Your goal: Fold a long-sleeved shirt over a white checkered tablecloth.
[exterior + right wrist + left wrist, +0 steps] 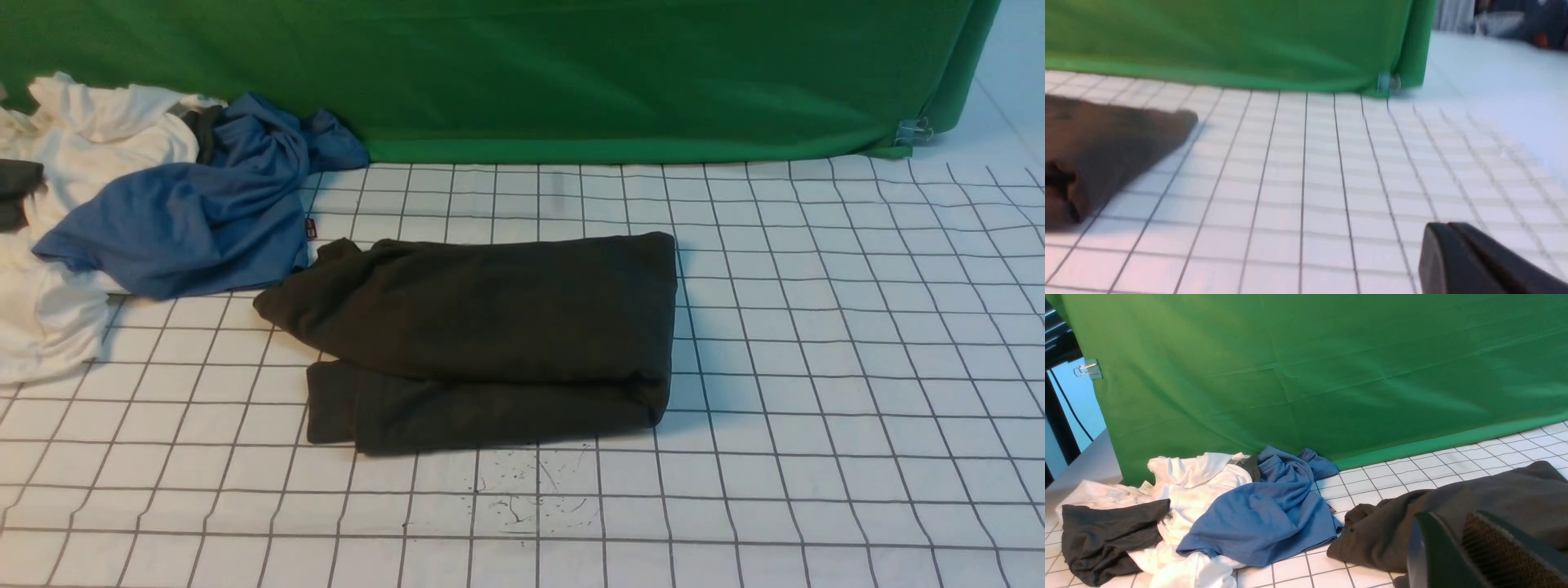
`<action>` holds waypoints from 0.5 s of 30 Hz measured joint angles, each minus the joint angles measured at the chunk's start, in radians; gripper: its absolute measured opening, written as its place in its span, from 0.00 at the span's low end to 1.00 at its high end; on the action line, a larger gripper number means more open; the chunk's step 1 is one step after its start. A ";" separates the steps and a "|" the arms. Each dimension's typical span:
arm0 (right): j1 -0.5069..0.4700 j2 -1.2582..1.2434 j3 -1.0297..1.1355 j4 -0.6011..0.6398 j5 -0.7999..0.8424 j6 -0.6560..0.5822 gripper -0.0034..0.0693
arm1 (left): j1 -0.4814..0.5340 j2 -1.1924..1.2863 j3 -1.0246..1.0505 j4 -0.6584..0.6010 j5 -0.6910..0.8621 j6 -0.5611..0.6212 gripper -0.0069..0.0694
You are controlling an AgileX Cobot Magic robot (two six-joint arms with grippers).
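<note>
Already folded long-sleeved shirt [490, 335] mid white checkered tablecloth [857, 367]; right side bare; right gripper [1457, 245] clenched empty; left gripper [1457, 547] unclear.

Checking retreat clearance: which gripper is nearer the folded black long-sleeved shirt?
Left. The left gripper is held up short of the folded black long-sleeved shirt, cloth directly behind its fingers. The right gripper is apart, over bare white checkered tablecloth.

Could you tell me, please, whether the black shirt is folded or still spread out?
Folded: the long-sleeved shirt lies as a compact layered bundle on the white checkered tablecloth, no sleeves trailing.
</note>
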 joint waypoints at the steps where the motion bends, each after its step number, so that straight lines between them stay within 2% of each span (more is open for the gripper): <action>1: 0.000 -0.018 0.004 -0.015 0.026 0.037 0.07 | 0.000 0.000 0.000 0.000 0.000 0.000 0.17; 4: -0.003 -0.047 0.007 -0.039 0.091 0.066 0.07 | 0.000 0.000 0.001 0.000 0.000 0.000 0.17; 10: -0.005 -0.054 0.008 -0.054 0.136 0.001 0.07 | 0.000 0.000 0.001 0.000 0.000 0.000 0.17; 15: -0.005 -0.054 0.008 -0.055 0.144 0.059 0.07 | 0.000 0.000 0.001 0.000 0.000 0.000 0.17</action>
